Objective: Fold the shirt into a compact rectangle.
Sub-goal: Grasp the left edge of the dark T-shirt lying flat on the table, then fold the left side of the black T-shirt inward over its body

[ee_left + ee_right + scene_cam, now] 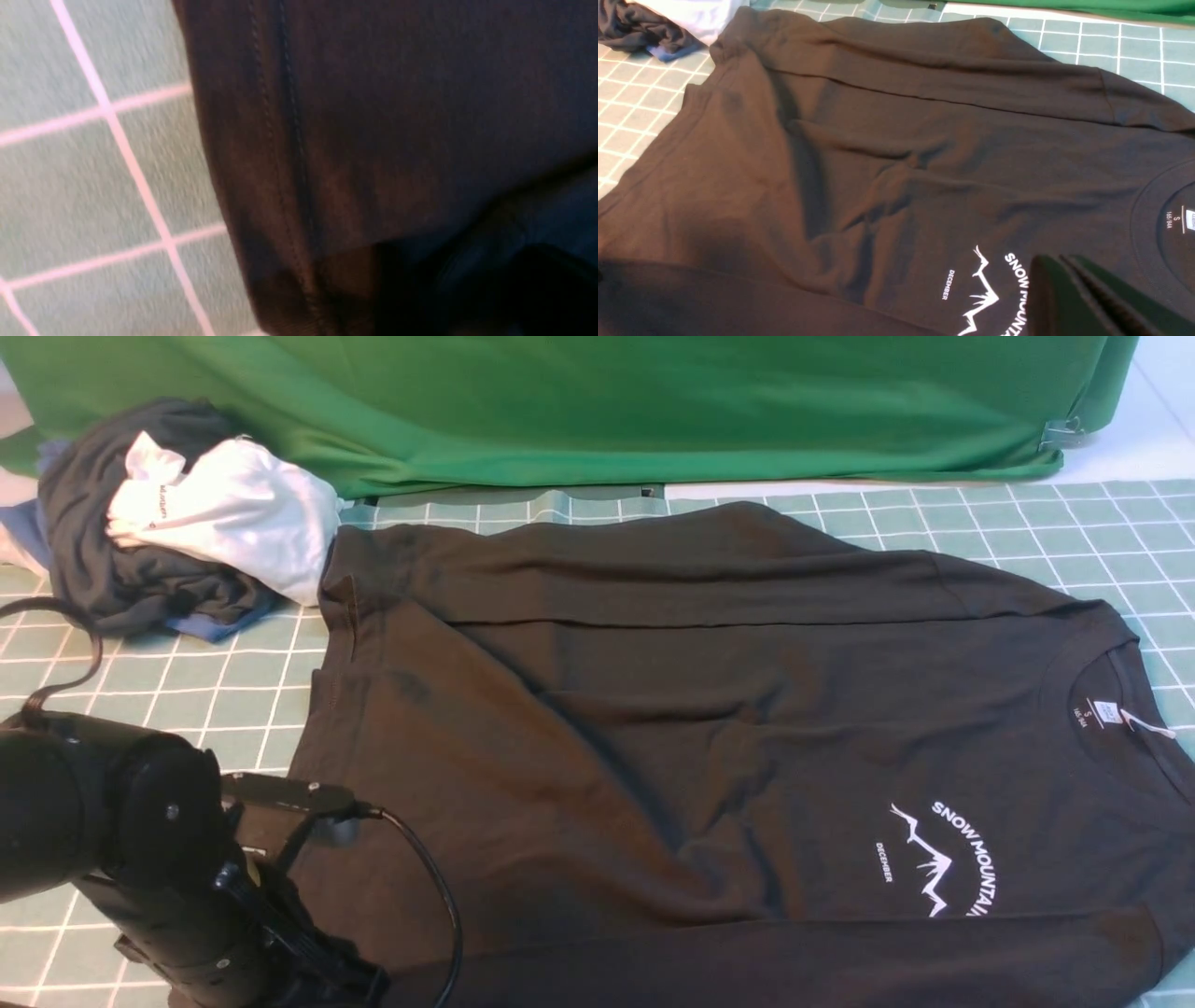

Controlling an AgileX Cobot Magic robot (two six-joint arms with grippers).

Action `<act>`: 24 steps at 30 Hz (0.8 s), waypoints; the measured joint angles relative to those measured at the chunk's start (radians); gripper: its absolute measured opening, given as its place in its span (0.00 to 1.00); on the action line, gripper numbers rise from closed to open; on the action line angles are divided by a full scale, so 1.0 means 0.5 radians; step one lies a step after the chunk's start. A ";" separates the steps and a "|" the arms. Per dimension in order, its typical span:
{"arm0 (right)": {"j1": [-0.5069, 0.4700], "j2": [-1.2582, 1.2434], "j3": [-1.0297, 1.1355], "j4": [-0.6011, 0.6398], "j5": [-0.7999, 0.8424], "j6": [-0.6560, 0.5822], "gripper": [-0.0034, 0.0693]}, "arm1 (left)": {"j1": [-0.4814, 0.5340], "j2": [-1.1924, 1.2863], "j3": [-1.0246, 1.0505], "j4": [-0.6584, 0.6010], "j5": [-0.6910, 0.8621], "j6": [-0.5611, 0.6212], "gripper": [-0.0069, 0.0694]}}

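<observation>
Closest to the lens, the left arm (140,859) crouches low at the near left corner of the checked mat (187,681), its left gripper (336,978) pointed down at the near end of the shirt's hem (280,186); the wrist view there shows only the stitched edge against the mat and a dark blur, so whether those jaws stand apart or are clamped on cloth cannot be told. Spread across the mat, the shirt (653,728) lies chest up with its long axis running left to right: hem toward the robot's left, collar and neck label (1106,712) toward its right, the chest print (943,859) near the right front. One sleeve is laid along the far edge of the body and the other along the near edge, so the sides look already brought in. Hovering above the print, the right gripper (1083,298) has its fingers pressed together with nothing between them. The fold that seems due runs along that long axis, hem carried rightward toward the collar, and the left arm is plainly the nearer one to the hem, while the right sits over the collar end. A pile of other clothes (168,523) rests at the far left, touching the shirt's far hem corner, in front of a green cloth (607,401)
</observation>
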 joint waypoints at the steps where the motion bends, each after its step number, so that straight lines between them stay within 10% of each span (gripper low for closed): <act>1: 0.000 0.000 0.000 0.000 0.000 0.000 0.06 | 0.000 -0.003 0.000 -0.002 0.013 0.000 0.43; 7: 0.000 0.000 0.000 0.000 0.002 0.000 0.07 | 0.000 -0.022 0.000 -0.004 0.158 0.000 0.12; 24: 0.000 0.000 0.000 0.001 0.005 0.000 0.08 | 0.000 -0.487 -0.296 0.041 0.418 0.000 0.10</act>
